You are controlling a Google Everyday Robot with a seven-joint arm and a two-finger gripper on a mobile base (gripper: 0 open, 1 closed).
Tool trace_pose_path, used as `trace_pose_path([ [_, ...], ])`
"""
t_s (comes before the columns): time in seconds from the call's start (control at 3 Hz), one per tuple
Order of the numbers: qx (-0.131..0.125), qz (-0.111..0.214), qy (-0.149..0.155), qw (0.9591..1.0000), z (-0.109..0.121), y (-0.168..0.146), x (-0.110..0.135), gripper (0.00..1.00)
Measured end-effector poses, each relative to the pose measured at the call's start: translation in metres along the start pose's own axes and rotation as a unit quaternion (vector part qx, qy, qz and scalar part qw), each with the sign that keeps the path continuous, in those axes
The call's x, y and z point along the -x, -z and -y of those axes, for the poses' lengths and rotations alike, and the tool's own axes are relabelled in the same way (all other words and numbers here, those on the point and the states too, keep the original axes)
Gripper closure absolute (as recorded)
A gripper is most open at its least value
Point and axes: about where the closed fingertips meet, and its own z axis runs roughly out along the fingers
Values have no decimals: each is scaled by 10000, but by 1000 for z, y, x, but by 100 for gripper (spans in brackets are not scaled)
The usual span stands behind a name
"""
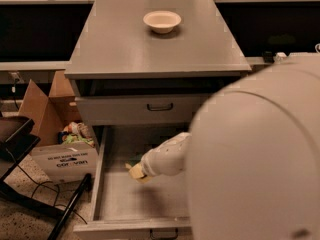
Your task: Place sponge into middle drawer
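Observation:
The middle drawer (105,194) is pulled out wide, its deep grey tray facing up. My white arm reaches down into it from the right. The gripper (140,172) sits low inside the tray near its left side, with the yellow sponge (135,172) at its tip, just above or on the tray floor. The arm's wrist hides most of the gripper. The large white arm body fills the right half of the view and hides the drawer's right side.
A cream bowl (162,21) stands on the grey cabinet top (120,49). The shut upper drawer front (115,109) with its dark handle (160,106) sits above the open tray. A cardboard box (60,144) and black chair legs (30,184) stand to the left.

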Motion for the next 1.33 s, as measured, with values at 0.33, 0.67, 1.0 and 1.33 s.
trace_pose_path([
  [0.33, 120, -211, -606, 9979, -19, -48, -42, 100],
  [0.67, 152, -232, -1153, 9929, -37, -86, -73, 100],
  [1.0, 115, 124, -1296, 9914, -33, -92, -61, 83],
  [1.33, 123, 130, -1271, 9917, -33, -90, -59, 59],
])
